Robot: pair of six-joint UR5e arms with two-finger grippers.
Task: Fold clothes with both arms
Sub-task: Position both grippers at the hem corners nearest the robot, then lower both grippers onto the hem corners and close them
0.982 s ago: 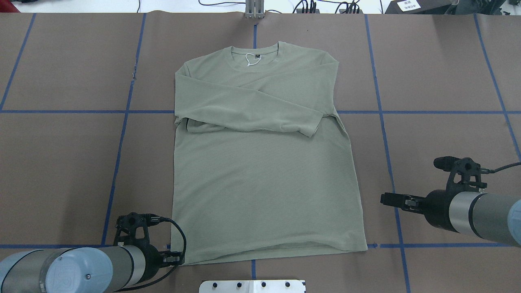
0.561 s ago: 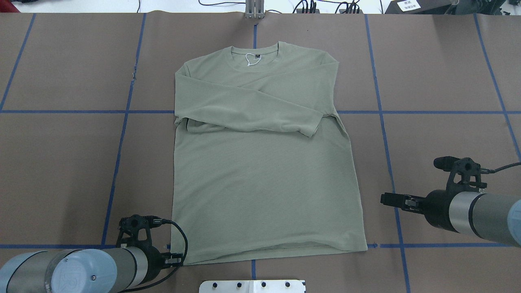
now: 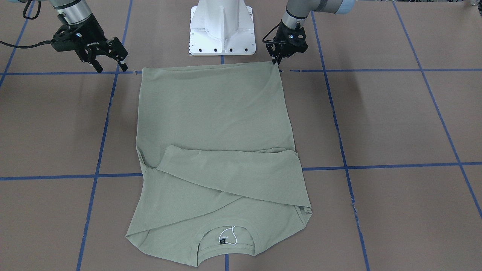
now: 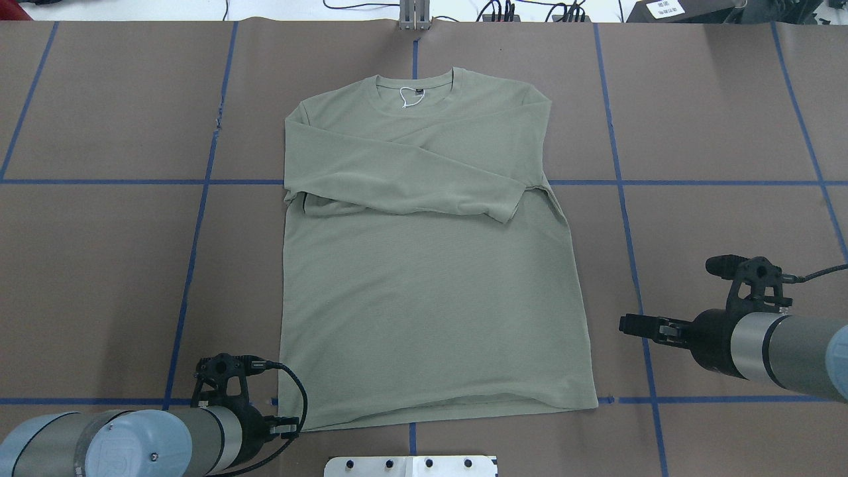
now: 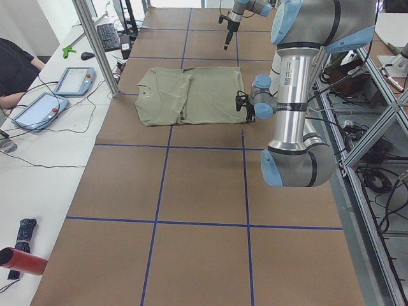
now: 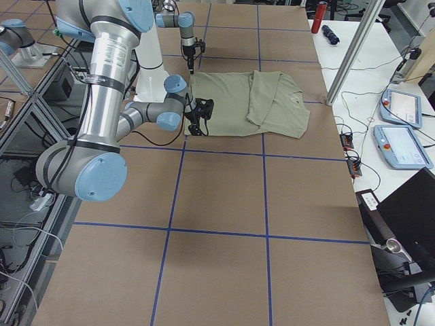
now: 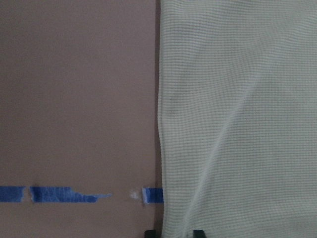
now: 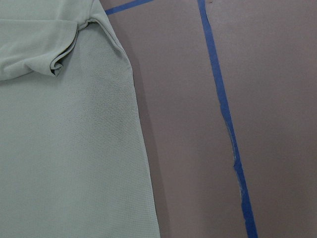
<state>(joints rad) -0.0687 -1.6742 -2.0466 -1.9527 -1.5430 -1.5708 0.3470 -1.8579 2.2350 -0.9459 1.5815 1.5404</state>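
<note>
The pale sage-green shirt (image 4: 424, 278) lies flat and face up in the middle of the table. Its neck is at the far side and both sleeves are folded across the chest. My left gripper (image 4: 286, 424) is low at the hem's near-left corner (image 3: 278, 60). In the left wrist view its two fingertips (image 7: 198, 232) stand a little apart astride the shirt's edge (image 7: 237, 119). My right gripper (image 4: 629, 324) hovers open and empty over bare table, right of the shirt's lower side edge. Its spread fingers show in the front view (image 3: 109, 62). The right wrist view shows only the shirt's edge (image 8: 64, 148) and tape.
The white pedestal base (image 3: 222, 26) stands just in front of the hem. Blue tape lines (image 4: 619, 182) grid the brown table. A metal post (image 4: 415, 16) stands at the far edge. Tablets and cables (image 5: 73, 80) lie on a side table by an operator.
My left arm has slid a little toward the table's near edge beside the hem corner. The right arm and the shirt have not moved.
</note>
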